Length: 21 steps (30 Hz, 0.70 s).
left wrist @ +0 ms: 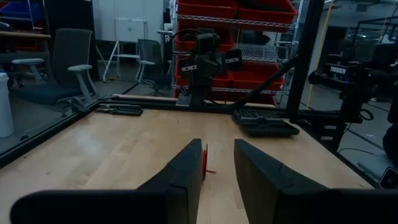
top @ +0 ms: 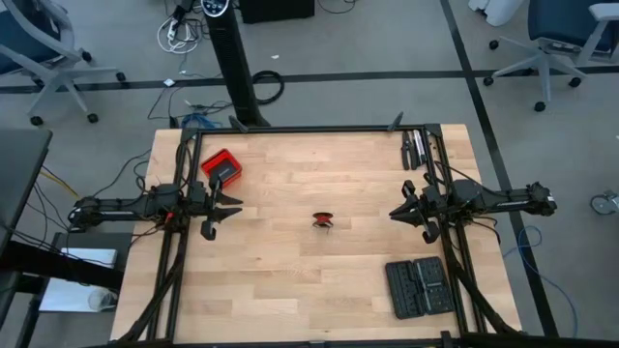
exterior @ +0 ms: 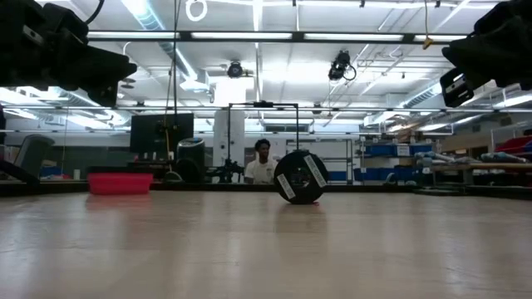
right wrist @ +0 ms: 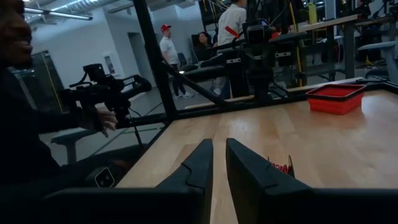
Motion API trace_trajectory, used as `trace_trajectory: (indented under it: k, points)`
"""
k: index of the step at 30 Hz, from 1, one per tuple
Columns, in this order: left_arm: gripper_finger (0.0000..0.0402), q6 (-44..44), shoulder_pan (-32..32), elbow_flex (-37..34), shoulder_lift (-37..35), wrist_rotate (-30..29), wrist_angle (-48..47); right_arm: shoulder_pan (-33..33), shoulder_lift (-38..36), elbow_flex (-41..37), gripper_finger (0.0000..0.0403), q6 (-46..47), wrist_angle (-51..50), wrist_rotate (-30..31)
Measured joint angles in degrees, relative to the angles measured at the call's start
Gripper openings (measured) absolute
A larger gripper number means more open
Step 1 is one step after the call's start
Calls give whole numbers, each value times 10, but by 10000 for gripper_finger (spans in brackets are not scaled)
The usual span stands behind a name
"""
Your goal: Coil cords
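Wire is sitting near the middle of the table [top: 319, 280]: the red wire [top: 324, 220] is lying there as a small, tight bundle, red with dark bits at its edges, far smaller than either of my grippers. From above it is looking like a compact red knot with short dark ends poking out below it. In the low view a dark round spool-like shape [exterior: 300, 176] with pale labels is standing on the wood about where the wire is; I cannot tell how it relates to the wire. I am holding my left gripper [top: 230, 214] well to one side of the wire, above the wood, with its fingers [left wrist: 183, 171] standing a little apart and nothing between them; past them I am seeing the wire as a thin red sliver with a strand trailing onto the table. I am holding my right gripper [top: 398, 212] on the opposite side of the wire, also well apart from it, its fingers [right wrist: 200, 163] parted by a narrow gap and gripping nothing; the wire is showing just beyond one finger as a red tangle with a dark tip. An open red tray [top: 221, 166] with something dark inside is resting beyond my left gripper, farther from the wire. A dark tool case [top: 418, 286] is lying well away from the wire, on my right gripper's side.
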Motion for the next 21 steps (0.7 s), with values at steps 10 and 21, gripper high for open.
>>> trace_trajectory:
  k: [10,21]
  points:
    - [99,0,0,0,0,-2,45,0,0,0,45,0,0,0]
    - [99,-2,0,0,0,-2,135,0,0,0,45,0,0,0]
